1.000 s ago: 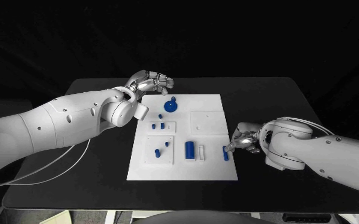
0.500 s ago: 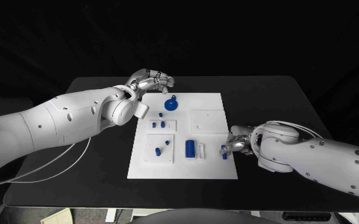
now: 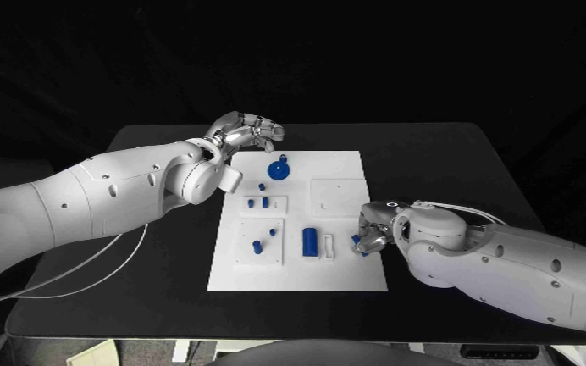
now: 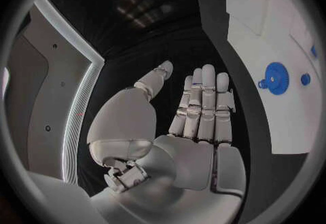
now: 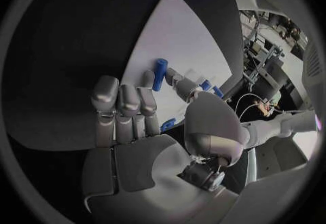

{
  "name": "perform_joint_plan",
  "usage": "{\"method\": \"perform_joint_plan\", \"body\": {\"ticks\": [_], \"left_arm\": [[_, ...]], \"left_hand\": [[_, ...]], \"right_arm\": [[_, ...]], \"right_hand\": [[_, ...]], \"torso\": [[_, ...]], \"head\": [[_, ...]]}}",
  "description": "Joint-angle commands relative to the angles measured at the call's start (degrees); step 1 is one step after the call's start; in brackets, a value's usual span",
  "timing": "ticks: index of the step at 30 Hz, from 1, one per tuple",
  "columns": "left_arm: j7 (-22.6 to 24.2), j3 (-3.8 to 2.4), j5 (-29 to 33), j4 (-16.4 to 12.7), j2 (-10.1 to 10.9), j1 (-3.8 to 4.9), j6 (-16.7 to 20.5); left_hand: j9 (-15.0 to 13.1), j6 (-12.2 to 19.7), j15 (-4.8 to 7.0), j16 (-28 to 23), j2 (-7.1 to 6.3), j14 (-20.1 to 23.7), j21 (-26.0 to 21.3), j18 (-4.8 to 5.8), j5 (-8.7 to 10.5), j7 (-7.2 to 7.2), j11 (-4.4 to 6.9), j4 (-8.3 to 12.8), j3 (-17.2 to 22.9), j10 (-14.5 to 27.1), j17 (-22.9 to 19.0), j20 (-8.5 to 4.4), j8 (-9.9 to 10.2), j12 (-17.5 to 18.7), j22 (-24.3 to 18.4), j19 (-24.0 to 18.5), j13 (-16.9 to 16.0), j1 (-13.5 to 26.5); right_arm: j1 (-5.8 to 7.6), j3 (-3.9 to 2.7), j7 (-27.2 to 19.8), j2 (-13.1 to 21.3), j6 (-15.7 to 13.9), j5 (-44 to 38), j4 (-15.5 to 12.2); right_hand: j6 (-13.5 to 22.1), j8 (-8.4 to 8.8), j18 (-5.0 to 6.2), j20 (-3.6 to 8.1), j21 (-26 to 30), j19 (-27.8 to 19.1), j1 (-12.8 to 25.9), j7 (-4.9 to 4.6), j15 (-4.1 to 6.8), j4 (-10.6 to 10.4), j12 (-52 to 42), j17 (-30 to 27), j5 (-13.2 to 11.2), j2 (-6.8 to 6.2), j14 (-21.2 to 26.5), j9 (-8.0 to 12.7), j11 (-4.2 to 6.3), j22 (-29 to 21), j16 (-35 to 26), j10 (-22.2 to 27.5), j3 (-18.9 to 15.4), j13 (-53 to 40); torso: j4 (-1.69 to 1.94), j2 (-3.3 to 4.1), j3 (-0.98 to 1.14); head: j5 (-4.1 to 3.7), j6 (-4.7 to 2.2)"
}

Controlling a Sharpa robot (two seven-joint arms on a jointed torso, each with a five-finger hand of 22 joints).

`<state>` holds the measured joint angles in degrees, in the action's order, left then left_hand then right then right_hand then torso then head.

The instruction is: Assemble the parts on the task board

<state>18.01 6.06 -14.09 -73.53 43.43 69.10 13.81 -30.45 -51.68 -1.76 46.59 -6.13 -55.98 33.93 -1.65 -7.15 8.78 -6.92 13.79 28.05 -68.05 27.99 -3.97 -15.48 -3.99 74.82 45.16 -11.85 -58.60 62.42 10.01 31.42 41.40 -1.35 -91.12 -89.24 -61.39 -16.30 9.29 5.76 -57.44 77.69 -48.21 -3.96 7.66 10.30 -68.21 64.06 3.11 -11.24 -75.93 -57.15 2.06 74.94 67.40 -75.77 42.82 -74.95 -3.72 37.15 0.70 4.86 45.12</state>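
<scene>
Two hands, right hand (image 5: pixel 146 126) pinching blue peg (image 5: pixel 160 73) in wrist view, left hand (image 4: pixel 193 126) spread, empty, beside task board (image 3: pixel 342 205).

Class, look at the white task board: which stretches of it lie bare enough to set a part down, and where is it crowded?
On the task board, bare patches are the far right corner beyond the blue gear, and the near edge strip. Crowded: the left column of small blue pegs and the near right, where the right hand sits beside the blue cylinder.

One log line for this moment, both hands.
left hand: open, off task board far-left corner | right hand: fingers pinch small blue part at board's right edge | blue gear: on board
</scene>
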Motion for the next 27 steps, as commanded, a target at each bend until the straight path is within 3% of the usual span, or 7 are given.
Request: {"method": "perform_joint_plan", "body": {"ticks": [1, 11, 16, 19, 22, 27], "left_arm": [[0.24, -0.04, -0.08, -0.2, -0.01, 0.01, -0.78], [0.19, -0.04, -0.1, -0.22, 0.04, 0.01, -0.78], [0.18, -0.04, -0.11, -0.24, 0.14, 0.01, -0.77], [0.18, -0.04, -0.11, -0.15, 0.07, 0.01, -0.82], [0.15, -0.04, -0.11, -0.15, 0.09, 0.01, -0.83], [0.08, -0.04, -0.12, -0.13, 0.1, 0.02, -0.82]], "left_hand": [[0.05, 0.32, -0.01, -0.28, -0.09, -0.23, -0.29, -0.42, 0.17, 0.1, -0.05, -0.32, 0.06, 0.15, 0.1, 0.06, -0.25, -0.15, 0.09, 0.03, 0.08, 0.49], [0.06, 0.34, -0.02, -0.32, -0.1, -0.2, -0.32, -0.42, 0.18, 0.11, -0.05, -0.34, 0.05, 0.14, 0.12, 0.07, -0.25, -0.16, 0.12, 0.02, 0.08, 0.52], [0.07, 0.36, -0.02, -0.34, -0.09, -0.2, -0.33, -0.42, 0.19, 0.11, -0.05, -0.35, 0.06, 0.14, 0.13, 0.07, -0.24, -0.16, 0.13, 0.02, 0.08, 0.52], [0.07, 0.37, -0.02, -0.35, -0.08, -0.2, -0.34, -0.42, 0.19, 0.11, -0.05, -0.35, 0.06, 0.13, 0.14, 0.07, -0.24, -0.16, 0.14, 0.02, 0.08, 0.52], [0.07, 0.37, -0.02, -0.35, -0.08, -0.21, -0.35, -0.42, 0.19, 0.12, -0.05, -0.36, 0.06, 0.13, 0.15, 0.07, -0.24, -0.16, 0.15, 0.02, 0.08, 0.52], [0.07, 0.38, -0.02, -0.36, -0.07, -0.21, -0.36, -0.42, 0.19, 0.12, -0.05, -0.36, 0.07, 0.13, 0.16, 0.07, -0.24, -0.16, 0.16, 0.02, 0.08, 0.52]], "right_arm": [[-0.56, 0.47, 0.43, -0.13, 2.53, -8.48, 0.55], [-0.56, 0.54, -0.22, -0.21, 3.25, -7.07, 0.33], [-0.56, 0.54, -0.41, -0.11, 3.84, -0.03, 0.76], [-0.56, 0.53, -0.79, 0.05, 3.79, 5.45, 1.09], [-0.55, 0.53, -1.41, 0.18, 2.98, 9.92, 1.3], [-0.51, 0.5, -2.35, 0.63, 0.18, 13.27, 0.8]], "right_hand": [[0.57, 0.59, 5.71, 0.05, -0.04, 0.17, -0.47, -0.37, 0.27, 0.05, 0.41, -0.12, -0.31, -0.43, -0.08, 18.87, -0.06, 0.5, -0.25, 0.59, 0.49, -2.66], [1.24, 1.01, 5.71, -0.19, 0.05, -0.02, -1.21, -0.66, 0.03, -0.13, 1.81, -0.28, -0.31, -1.99, -0.01, 18.86, -0.33, 0.48, -0.47, 1.62, 1.07, -1.91], [2.45, 1.8, 5.71, -0.27, 0.24, -0.19, -2.0, -1.06, -0.27, -0.67, 2.4, -0.4, -0.29, -1.95, 0.04, 19.14, -0.7, 0.41, -0.68, 2.21, 2.1, -1.64], [2.68, 2.24, 5.71, -0.4, 0.27, -0.4, -3.04, -1.3, -0.55, -0.12, 2.47, -0.45, 0.25, 1.09, 0.03, 19.6, -0.99, 0.49, -0.78, 2.37, 3.7, -1.61], [2.56, 2.58, 5.71, -0.75, 0.2, -0.75, -2.85, -1.51, -0.72, 1.48, 2.52, -0.45, 4.16, 4.48, 0.06, 20.17, -1.09, 0.69, -0.85, 2.55, 5.74, -1.57], [2.02, 2.64, 5.71, -0.89, 0.03, -0.66, -1.67, -1.44, -0.69, 3.47, 2.45, -0.44, 8.57, 5.88, 0.0, 20.67, -1.11, 0.76, -0.9, 2.52, 7.52, -1.51]], "torso": [[0.06, 0.0, -0.03], [0.0, -0.02, -0.06], [-0.01, -0.03, -0.03], [-0.01, -0.02, -0.02], [0.02, 0.0, -0.02], [0.01, 0.0, 0.01]], "head": [[-0.06, 0.09], [-0.01, 0.1], [0.0, 0.2], [0.05, 0.3], [0.08, 0.35], [0.21, 0.25]]}}
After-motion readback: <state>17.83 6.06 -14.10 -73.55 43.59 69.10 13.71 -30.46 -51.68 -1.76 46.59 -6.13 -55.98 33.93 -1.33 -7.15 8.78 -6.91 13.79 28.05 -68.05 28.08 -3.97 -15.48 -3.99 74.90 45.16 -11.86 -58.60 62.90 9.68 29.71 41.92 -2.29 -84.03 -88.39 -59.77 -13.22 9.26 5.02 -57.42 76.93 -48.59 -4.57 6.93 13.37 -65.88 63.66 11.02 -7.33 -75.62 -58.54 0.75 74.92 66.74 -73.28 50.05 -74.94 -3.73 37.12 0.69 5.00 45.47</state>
